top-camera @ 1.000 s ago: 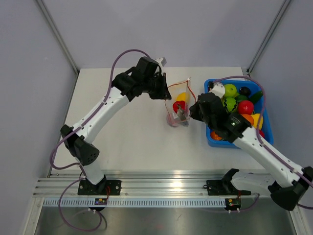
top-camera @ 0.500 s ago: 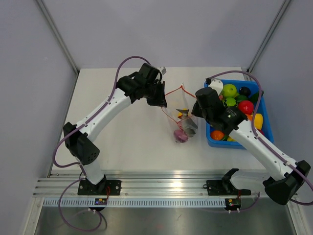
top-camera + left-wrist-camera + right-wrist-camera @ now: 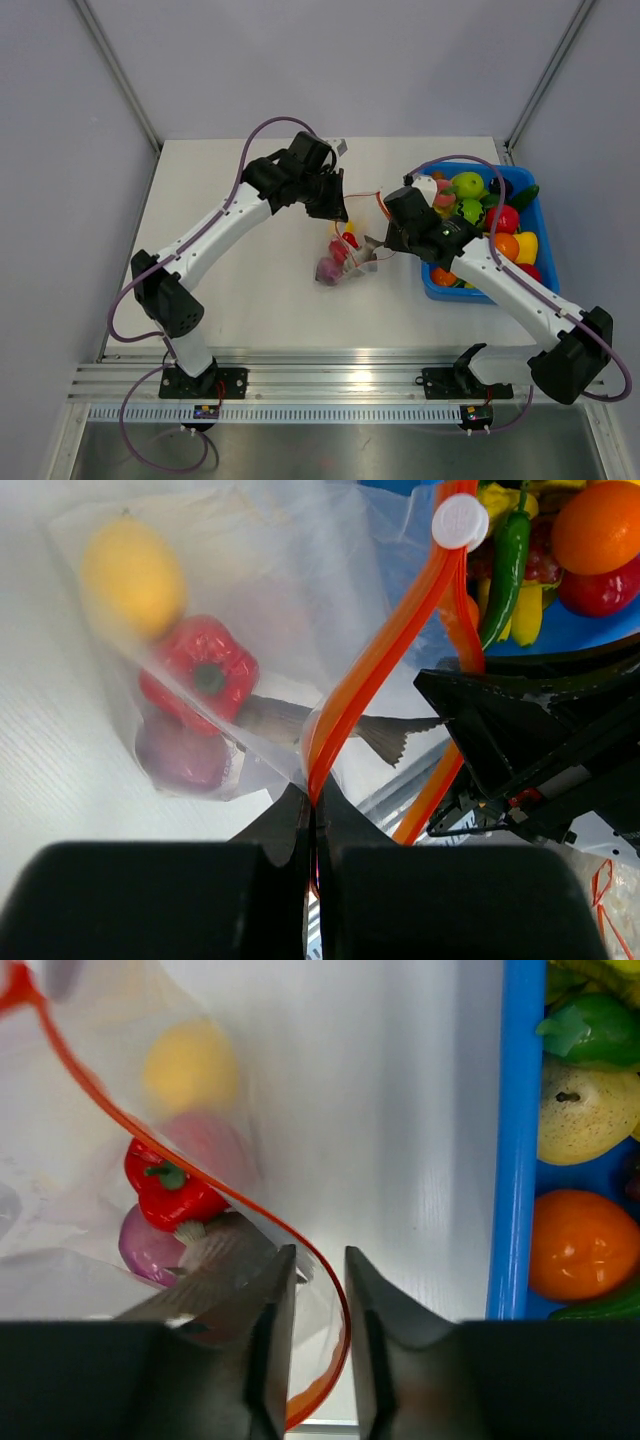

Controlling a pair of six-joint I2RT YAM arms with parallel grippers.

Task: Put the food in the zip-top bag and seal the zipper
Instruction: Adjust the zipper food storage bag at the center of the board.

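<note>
At the zip-top bag (image 3: 338, 264), left hand (image 3: 315, 802) clamps the zipper (image 3: 385, 645); whether right hand (image 3: 318, 1260) grips, I cannot tell.

**A:** ok so what else is on that bench?

**B:** not much tbh. A blue bin (image 3: 432, 285) on the right side of a white table (image 3: 250, 290), a metal rail (image 3: 330, 365) along the near edge, and grey walls (image 3: 350, 60) behind.

White table (image 3: 260, 290): blue bin (image 3: 440, 290) right, zip-top bag (image 3: 340, 262) near centre.
</note>
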